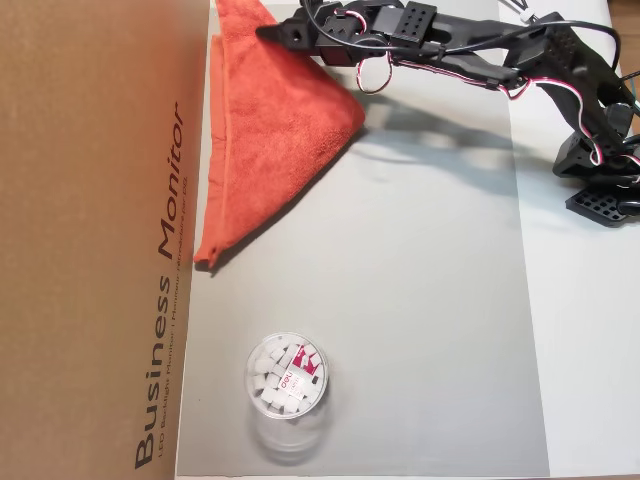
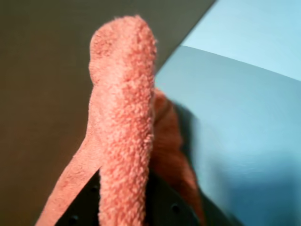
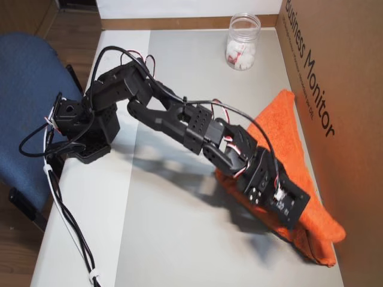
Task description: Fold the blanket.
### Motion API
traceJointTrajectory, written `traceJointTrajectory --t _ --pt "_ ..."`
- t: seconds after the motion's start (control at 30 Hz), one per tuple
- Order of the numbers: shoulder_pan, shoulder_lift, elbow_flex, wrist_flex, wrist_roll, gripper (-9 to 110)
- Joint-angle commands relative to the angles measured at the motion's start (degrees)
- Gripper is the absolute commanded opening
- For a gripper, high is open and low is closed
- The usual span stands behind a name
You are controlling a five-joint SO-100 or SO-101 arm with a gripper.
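The blanket (image 1: 270, 130) is an orange-red fuzzy towel lying in a folded triangle on the grey mat (image 1: 400, 300), against the cardboard box. In an overhead view my gripper (image 1: 268, 32) is over its far corner. The wrist view shows a fold of the blanket (image 2: 124, 108) sticking up, pinched between my black fingers (image 2: 162, 207), so the gripper (image 2: 124, 200) is shut on it. In an overhead view the blanket (image 3: 287, 125) runs along the box and my arm (image 3: 269, 185) reaches over it, hiding the fingertips.
A brown "Business Monitor" cardboard box (image 1: 90, 240) walls off the blanket's side of the mat. A clear round tub (image 1: 286, 375) of white pieces stands on the mat away from the blanket. The arm's base (image 3: 84, 125) sits at the table edge beside a blue chair (image 3: 24, 89).
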Motion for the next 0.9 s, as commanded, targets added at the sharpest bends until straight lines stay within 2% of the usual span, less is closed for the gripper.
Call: traceJointTrajectory --t 0.0,0.23,0.37,0.63,0.73,0.87 --pt "1.41 0.35 -3.34 -1.32 -0.26 0" --pt "3.08 -2.11 -3.34 -1.23 -7.73 0" --pt "2.9 -2.46 -3.34 -1.32 -8.0 0" --pt "2.02 -1.85 -2.99 -1.32 -7.91 21" --pt "2.02 -1.58 -3.34 -1.32 -8.44 21" --pt "2.99 0.62 -2.29 -0.35 -14.68 21"
